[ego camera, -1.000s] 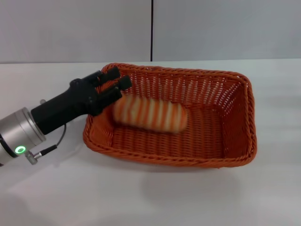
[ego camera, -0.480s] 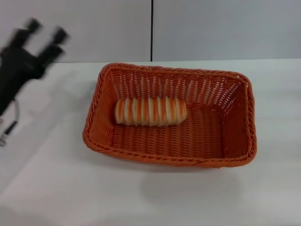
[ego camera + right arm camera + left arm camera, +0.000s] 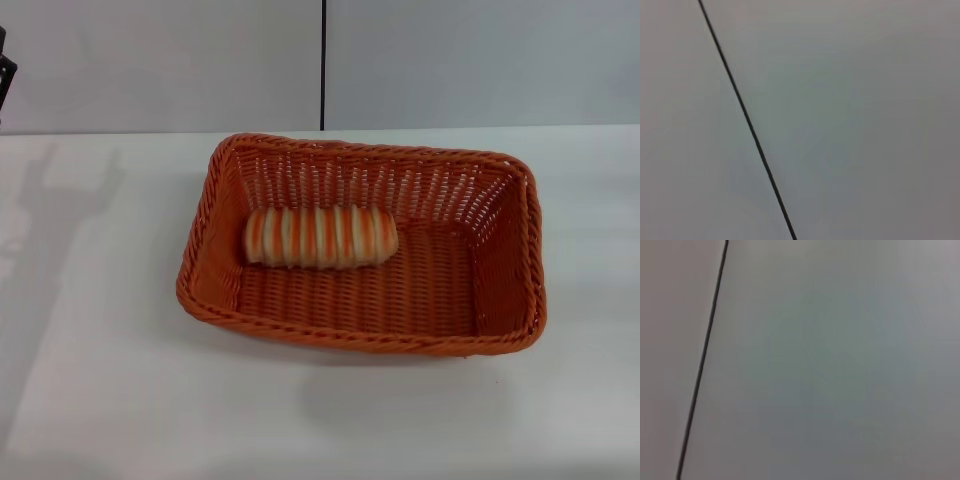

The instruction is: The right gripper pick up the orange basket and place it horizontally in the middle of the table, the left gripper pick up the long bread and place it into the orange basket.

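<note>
The orange basket (image 3: 372, 342) lies lengthwise across the middle of the white table (image 3: 100, 390) in the head view. The long bread (image 3: 320, 237), striped orange and cream, rests flat on the basket's floor toward its left end, with nothing touching it. Only a black sliver of my left gripper (image 3: 5, 78) shows, at the head view's far left edge, high above the table and well away from the basket. My right gripper is out of view. Both wrist views show neither basket nor bread.
A grey wall with a dark vertical seam (image 3: 323, 65) stands behind the table. The same wall and seam (image 3: 702, 360) fill the left wrist view, and the seam (image 3: 746, 120) also crosses the right wrist view. The left arm's shadow (image 3: 60, 215) falls on the table's left part.
My left gripper has let go of the long bread, risen and pulled back to the left until it is almost out of the head view. The bread has settled in the basket.
</note>
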`<state>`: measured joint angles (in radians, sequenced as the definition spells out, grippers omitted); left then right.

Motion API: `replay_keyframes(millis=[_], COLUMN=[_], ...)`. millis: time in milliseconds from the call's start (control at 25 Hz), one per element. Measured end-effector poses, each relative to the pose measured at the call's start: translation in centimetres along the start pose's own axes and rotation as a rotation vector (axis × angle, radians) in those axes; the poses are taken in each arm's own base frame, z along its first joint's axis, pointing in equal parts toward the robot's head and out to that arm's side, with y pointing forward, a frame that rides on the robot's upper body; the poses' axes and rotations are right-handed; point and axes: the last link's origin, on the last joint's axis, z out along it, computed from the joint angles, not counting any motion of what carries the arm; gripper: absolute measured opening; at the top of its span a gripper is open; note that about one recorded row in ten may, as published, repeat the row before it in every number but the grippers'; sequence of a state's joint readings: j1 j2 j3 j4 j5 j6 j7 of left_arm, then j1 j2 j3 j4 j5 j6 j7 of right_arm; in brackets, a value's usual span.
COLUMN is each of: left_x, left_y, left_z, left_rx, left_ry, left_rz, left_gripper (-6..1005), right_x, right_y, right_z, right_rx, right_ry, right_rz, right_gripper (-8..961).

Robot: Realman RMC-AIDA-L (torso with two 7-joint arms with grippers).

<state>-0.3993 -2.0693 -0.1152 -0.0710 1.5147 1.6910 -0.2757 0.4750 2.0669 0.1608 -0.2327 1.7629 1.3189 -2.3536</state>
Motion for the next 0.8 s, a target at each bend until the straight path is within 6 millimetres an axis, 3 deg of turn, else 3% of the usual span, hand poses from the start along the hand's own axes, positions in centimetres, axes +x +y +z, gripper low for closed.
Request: replay_keyframes(millis=[440, 800], left_x=[-0.2, -0.2], left_y=[-0.2, -0.5], left_z=[0.3, -0.6], left_rx=[0.033, 0.059], left_ry=[-0.007, -0.014], left_rz=[0.034, 0.027], left_gripper=[862, 862], right_x=[-0.4, -0.1], right_y=[-0.2, -0.5], right_z=[0.5, -0.7], right_rx=[0.036, 0.079], right_ry=[-0.036, -0.057], right_rz=[-0.02, -0.015], right_gripper=[465, 464])
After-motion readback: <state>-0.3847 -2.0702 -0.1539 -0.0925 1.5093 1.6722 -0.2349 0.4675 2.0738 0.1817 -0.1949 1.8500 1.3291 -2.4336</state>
